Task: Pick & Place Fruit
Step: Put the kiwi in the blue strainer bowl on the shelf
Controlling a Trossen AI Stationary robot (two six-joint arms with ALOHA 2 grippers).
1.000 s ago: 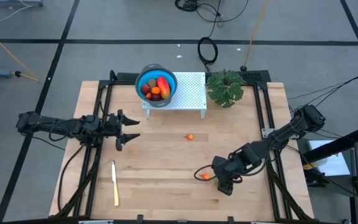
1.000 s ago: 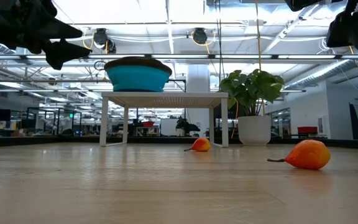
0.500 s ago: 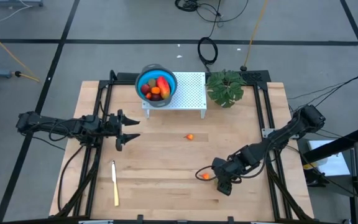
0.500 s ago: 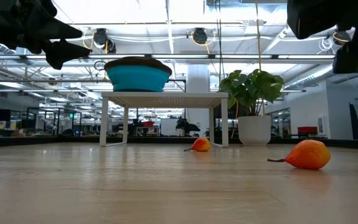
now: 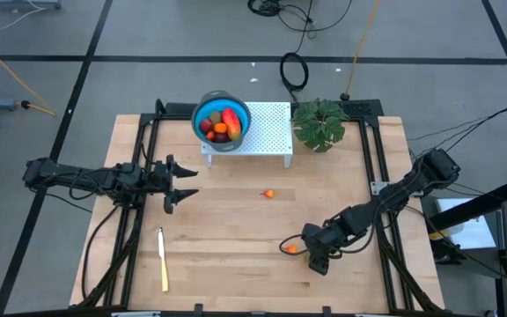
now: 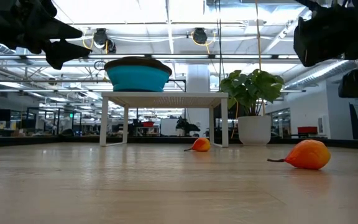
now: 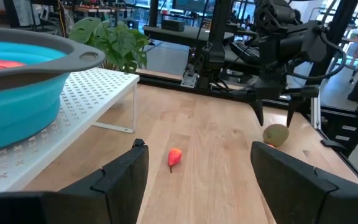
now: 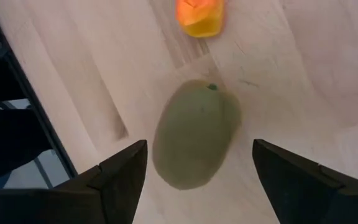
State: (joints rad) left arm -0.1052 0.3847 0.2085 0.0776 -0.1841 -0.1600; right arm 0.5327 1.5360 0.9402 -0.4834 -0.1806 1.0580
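Right gripper (image 8: 197,186), fingers spread wide, poised directly above an olive-green oval fruit (image 8: 194,134) lying on the table (image 5: 227,238) near its front right; smooth skin, tiny stem dot. An orange fruit (image 8: 199,15) lies just beside it. Left gripper (image 5: 180,184) waits open at table left.

The pale wooden plank surface (image 5: 236,220) looks smooth with a faint sheen and fine grain. The olive-green oval fruit (image 8: 194,134) has a matt, slightly dull skin. The blue bowl (image 7: 17,99) looks like soft, smooth plastic with a grey rim, resting on a white perforated metal stand (image 5: 267,132)
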